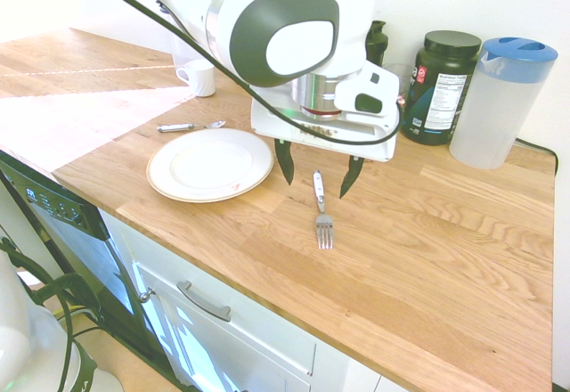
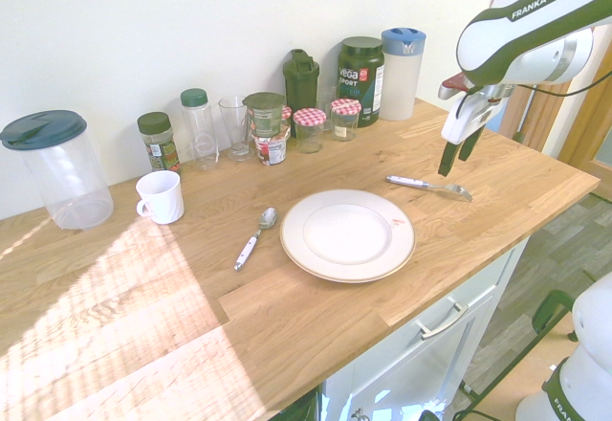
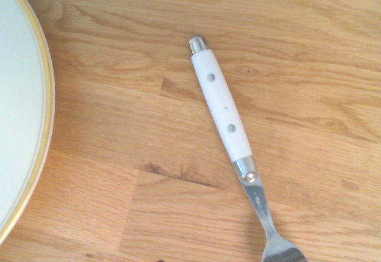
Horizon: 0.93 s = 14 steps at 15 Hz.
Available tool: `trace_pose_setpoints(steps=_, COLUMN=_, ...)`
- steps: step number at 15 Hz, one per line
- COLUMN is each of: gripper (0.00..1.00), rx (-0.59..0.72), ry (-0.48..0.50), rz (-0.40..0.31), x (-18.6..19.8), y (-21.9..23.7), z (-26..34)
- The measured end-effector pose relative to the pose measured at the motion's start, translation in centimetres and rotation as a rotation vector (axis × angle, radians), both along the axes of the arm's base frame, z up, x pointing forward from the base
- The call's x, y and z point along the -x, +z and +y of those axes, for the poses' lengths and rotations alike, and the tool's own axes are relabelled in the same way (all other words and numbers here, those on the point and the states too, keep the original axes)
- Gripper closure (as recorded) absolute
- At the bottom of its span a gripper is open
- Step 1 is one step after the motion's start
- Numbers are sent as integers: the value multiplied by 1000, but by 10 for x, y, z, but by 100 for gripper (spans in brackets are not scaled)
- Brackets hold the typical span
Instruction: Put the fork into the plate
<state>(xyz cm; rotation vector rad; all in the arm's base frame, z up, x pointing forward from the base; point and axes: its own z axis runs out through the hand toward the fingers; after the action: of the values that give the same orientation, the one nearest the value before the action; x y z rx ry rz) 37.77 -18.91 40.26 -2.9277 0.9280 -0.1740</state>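
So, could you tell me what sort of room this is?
Most likely a kitchen: white cabinets with a metal drawer handle under a wooden worktop, and a round cream-white dinner plate.

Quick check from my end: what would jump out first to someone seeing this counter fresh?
Probably the arm's open gripper, its dark fingers hanging over the counter by the fork. Next, the big pale plate, lying flat between the fork and the spoon. Then the blue-lidded pitcher, standing by the wall beside the dark tub.
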Motion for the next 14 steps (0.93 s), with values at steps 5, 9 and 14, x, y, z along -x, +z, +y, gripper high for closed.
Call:
trace_pose_setpoints(steps=5, gripper=0, rx=-5, ry=82, rz=-23, x=-18, y=-18, z=0)
trace_pose_setpoints(steps=9, gripper=0, rx=-2, ry=118, rz=-33, x=-36, y=-45, z=11)
trace_pose_setpoints(steps=14, gripper=100, rx=-25, ry=152, rz=-70, x=-40, y=-46, z=6)
